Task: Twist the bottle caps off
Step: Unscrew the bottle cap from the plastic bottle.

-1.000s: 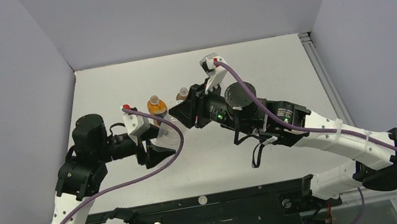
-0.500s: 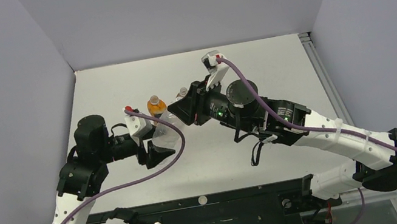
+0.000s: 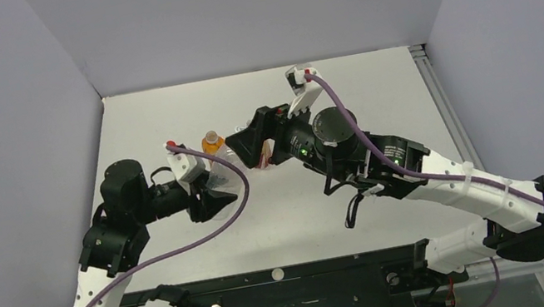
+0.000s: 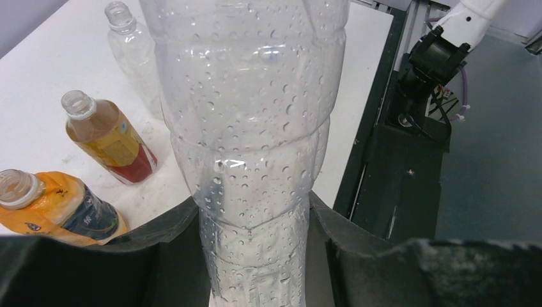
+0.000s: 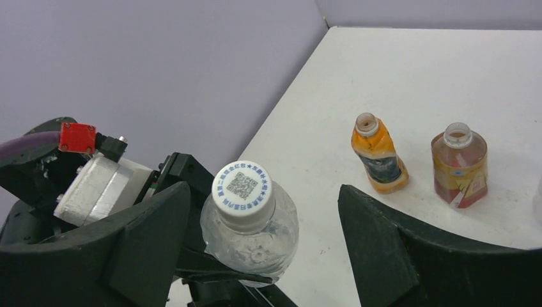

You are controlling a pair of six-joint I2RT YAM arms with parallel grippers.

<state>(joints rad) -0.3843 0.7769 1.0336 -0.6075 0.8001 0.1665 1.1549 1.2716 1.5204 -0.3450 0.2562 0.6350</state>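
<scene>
My left end effector (image 4: 254, 252) is clamped tight on the lower body of a clear bottle (image 4: 255, 115) beaded with droplets. The left wrist view cuts off its top. Its base is hidden below the fingers, but the bottle is held up clear of the table (image 5: 409, 77).

The right wrist view gives me the top: white cap (image 5: 241, 187) on the neck, with a blue printed code on it. My right end effector (image 5: 263, 189) is spread wide, one finger on either side of the cap, neither touching it, holding nothing. From the top camera it covers the cap, and I cannot make it out there.

On the table the orange bottle (image 5: 378, 153) and reddish-brown bottle (image 5: 459, 165) stand near each other but apart, necks open. A second clear bottle (image 4: 131, 45), also open-necked, is partly hidden behind the held one.
</scene>
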